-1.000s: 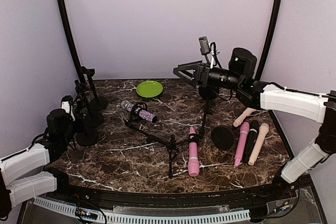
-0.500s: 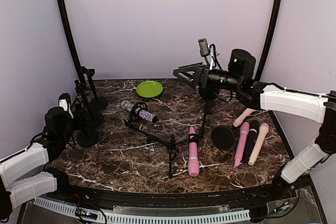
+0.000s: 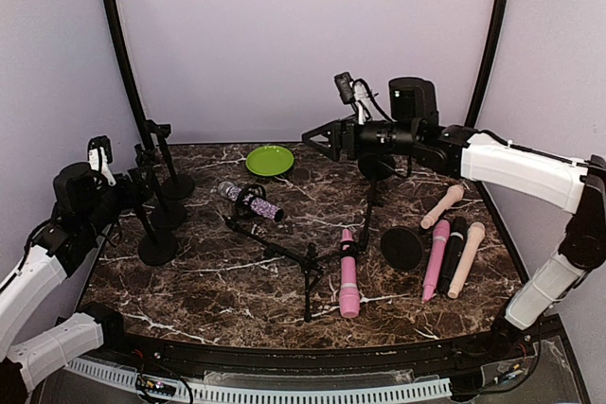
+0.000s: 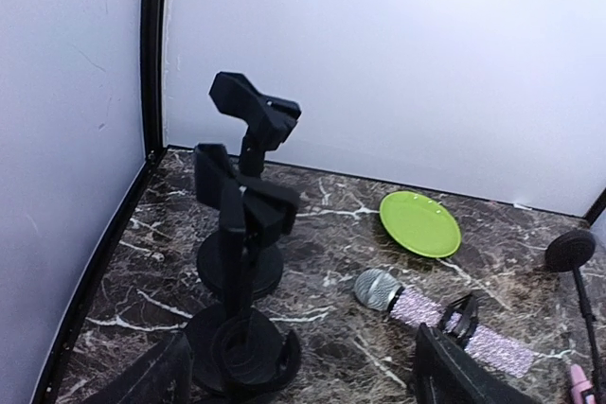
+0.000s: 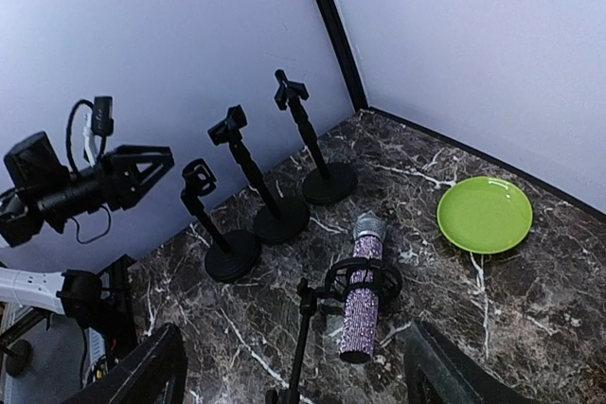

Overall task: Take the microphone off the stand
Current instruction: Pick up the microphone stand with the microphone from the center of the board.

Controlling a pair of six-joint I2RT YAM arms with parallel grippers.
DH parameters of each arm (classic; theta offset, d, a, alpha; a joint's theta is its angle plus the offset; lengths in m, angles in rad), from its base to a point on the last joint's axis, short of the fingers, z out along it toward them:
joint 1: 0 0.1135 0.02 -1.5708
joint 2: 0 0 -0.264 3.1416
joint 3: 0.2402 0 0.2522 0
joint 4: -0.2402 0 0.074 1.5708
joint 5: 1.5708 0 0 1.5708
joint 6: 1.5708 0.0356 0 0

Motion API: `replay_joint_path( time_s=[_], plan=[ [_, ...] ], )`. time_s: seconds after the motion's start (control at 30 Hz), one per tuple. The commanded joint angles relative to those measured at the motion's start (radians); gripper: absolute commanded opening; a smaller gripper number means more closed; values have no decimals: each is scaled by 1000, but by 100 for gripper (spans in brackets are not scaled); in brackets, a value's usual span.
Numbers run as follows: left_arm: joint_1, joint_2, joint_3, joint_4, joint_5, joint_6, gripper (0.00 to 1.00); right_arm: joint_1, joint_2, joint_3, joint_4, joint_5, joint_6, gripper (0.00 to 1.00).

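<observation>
Two claws stand wide open and empty. The left gripper (image 5: 156, 173) hangs beside the upright stands (image 3: 158, 251), and the right gripper (image 3: 314, 142) hovers high over the back of the table. The mic (image 3: 251, 202) lies left of centre, clipped into the toppled stand (image 3: 284, 253). In the top view its long axis runs 10 to 4 o'clock, head at 10. It sits at 3 o'clock from the left claw, and at about 8 o'clock and lower from the right, which looks nearer.
</observation>
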Motion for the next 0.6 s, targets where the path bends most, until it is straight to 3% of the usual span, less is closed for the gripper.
replay_joint_path(
  time_s=[0.0,0.2,0.33,0.47,0.57],
  plan=[
    [6,-8,121,-155,100,-24,84,61,66,80,-206,85,-105,80],
    [6,150,345,-239,342,29,85,113,211,225,-405,126,-150,75],
    [6,286,449,-212,494,45,84,148,293,276,-483,198,-155,73],
    [5,354,480,-148,559,48,68,166,352,281,-491,166,-154,74],
    [-11,388,472,-95,632,26,66,172,400,300,-528,124,-180,74]
  ],
)
